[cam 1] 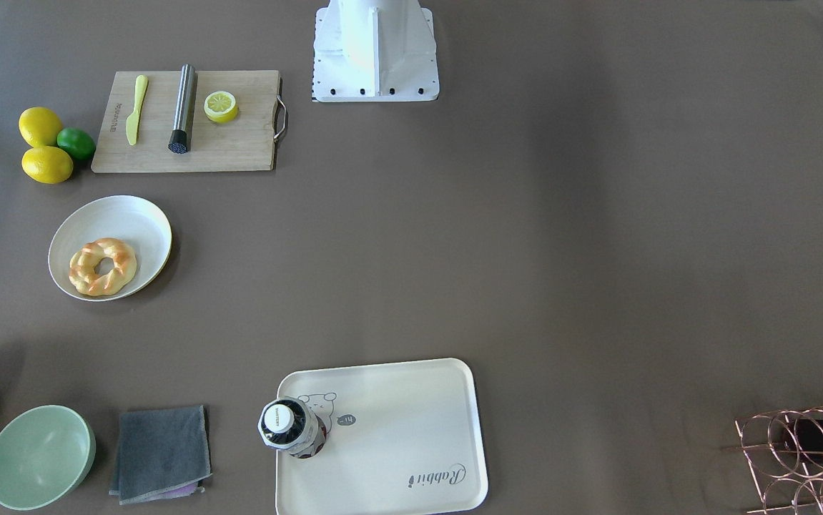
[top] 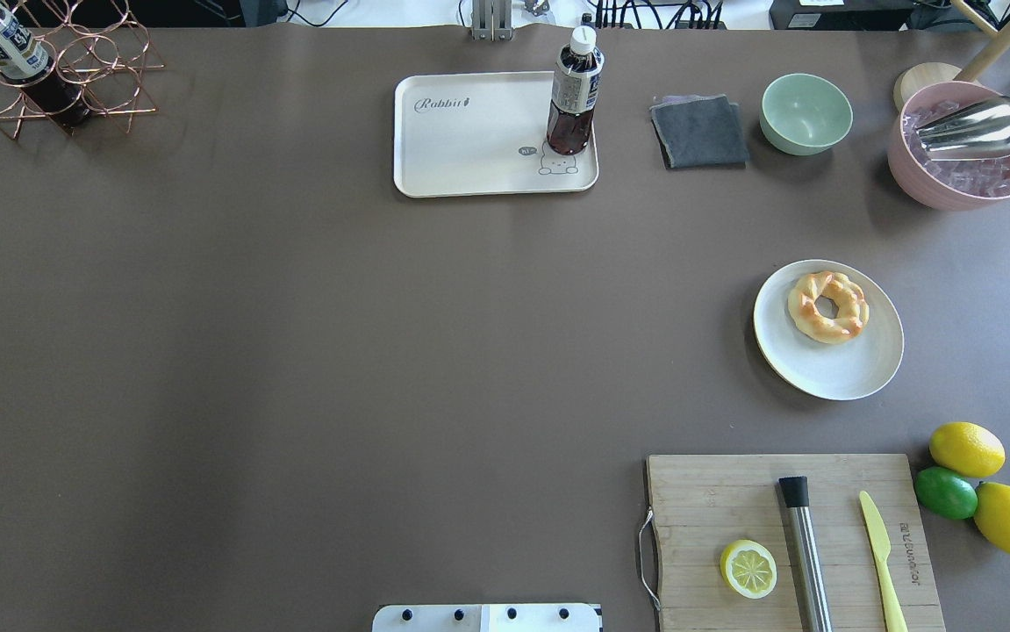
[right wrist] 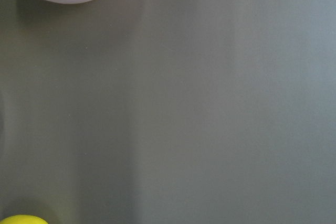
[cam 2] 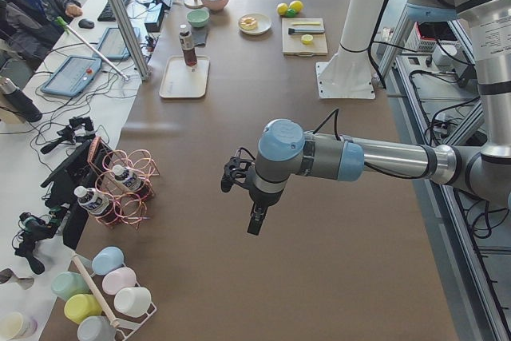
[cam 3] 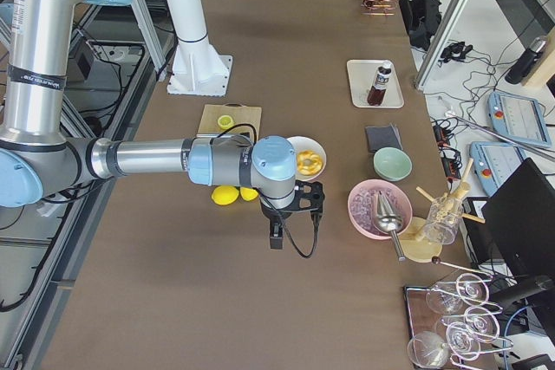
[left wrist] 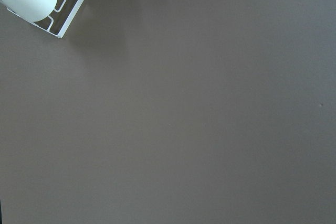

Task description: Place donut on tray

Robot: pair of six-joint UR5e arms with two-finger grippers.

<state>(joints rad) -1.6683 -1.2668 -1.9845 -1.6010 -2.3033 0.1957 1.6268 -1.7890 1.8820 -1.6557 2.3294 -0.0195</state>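
The donut point(cam 1: 102, 266) is a braided golden ring lying in a round white shallow bowl point(cam 1: 141, 218) on the robot's right side; it also shows in the overhead view point(top: 827, 305). The cream tray point(cam 1: 411, 429) with "Rabbit" script lies at the table's far edge point(top: 469, 140), with a dark drink bottle point(top: 575, 96) standing on its bear-print corner. My left gripper point(cam 2: 254, 220) hangs over bare table far from both. My right gripper point(cam 3: 276, 236) hangs near the lemons, short of the donut point(cam 3: 307, 162). I cannot tell whether either is open or shut.
A wooden cutting board point(top: 733, 500) carries a lemon half point(top: 748, 568), a steel muddler and a yellow knife. Two lemons and a lime point(top: 946, 491) lie beside it. A grey cloth point(top: 699, 132), green bowl point(top: 806, 112), pink ice bowl point(top: 965, 145) and copper bottle rack point(top: 48, 79) line the far edge.
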